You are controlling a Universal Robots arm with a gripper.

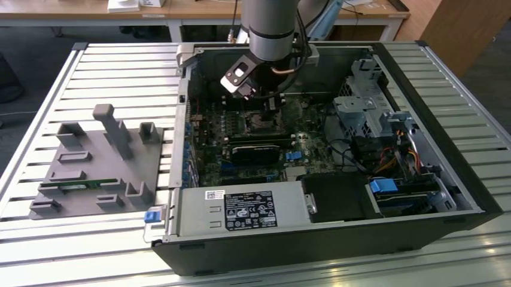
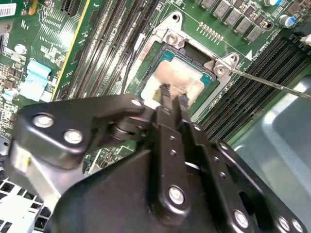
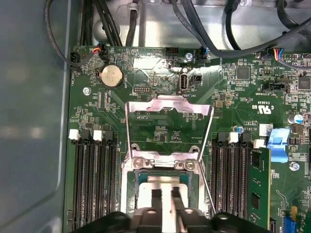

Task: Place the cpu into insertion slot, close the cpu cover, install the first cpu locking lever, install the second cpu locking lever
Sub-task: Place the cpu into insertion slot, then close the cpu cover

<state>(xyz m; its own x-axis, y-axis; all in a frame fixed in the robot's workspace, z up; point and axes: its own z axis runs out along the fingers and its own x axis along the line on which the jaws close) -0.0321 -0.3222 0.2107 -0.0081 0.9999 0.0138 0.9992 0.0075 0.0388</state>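
We have the gripper (image 2: 174, 97) down over the cpu (image 2: 183, 77), its jaws a narrow slit apart and holding nothing, tips at the pale top. The chip lies in the insertion slot (image 2: 163, 48). We judge it should sit flat and square, under light pressure only. The cpu cover (image 3: 167, 103) stands swung open. In the exterior view a black block (image 1: 257, 152) lies at six o'clock of the gripper and a grey fixture (image 1: 96, 161) at eight. A lever wire (image 2: 272, 83) runs just beside the slot.

Wrist views close over insertion slot (image 2: 187, 51)
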